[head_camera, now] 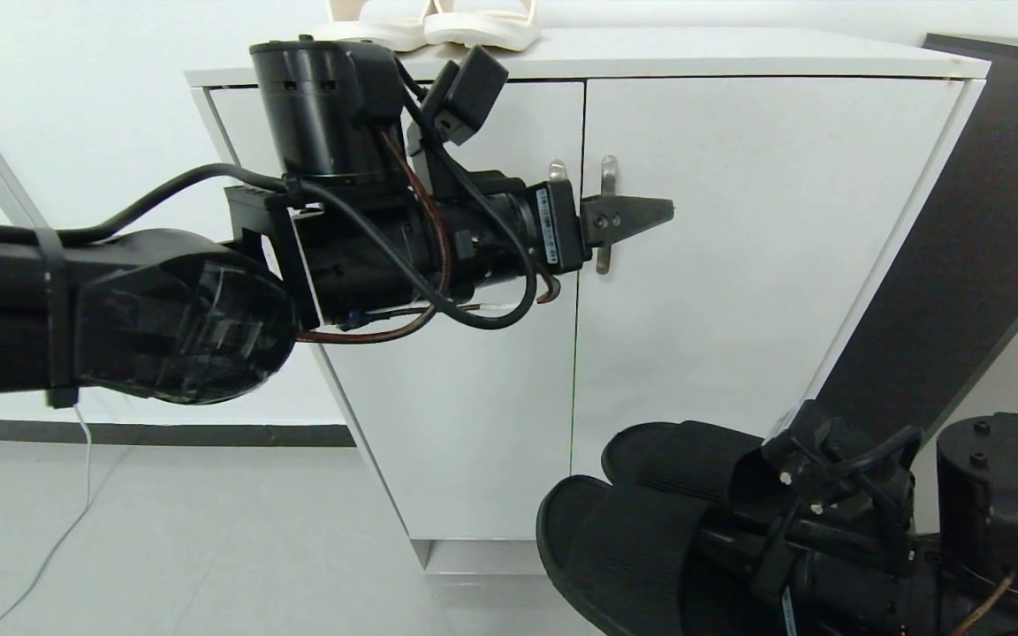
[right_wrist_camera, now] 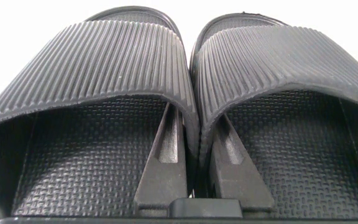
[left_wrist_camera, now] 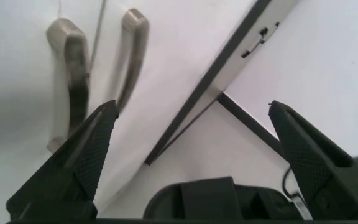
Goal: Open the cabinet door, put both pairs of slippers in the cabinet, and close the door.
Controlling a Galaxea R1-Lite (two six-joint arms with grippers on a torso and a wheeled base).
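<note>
black slippers [head_camera: 650,530], ribbed straps, pair side by side, low before cabinet [head_camera: 739,265] right door. right pincer [right_wrist_camera: 196,115] clamped on their adjoining inner walls. cream slippers [head_camera: 438,26] atop cabinet. both doors shut; two metal handles [head_camera: 608,177] flank centre seam. left pincer [head_camera: 628,215] fingers apart, level with handles, contact not discernible. open grey floor [head_camera: 164,530] left of cabinet; white wall [head_camera: 76,88] behind.

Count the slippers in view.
4. Two black slippers side by side, clamped in the right gripper; two cream slippers on the cabinet top, partly cut off by the picture's edge. More could be shut inside.
</note>
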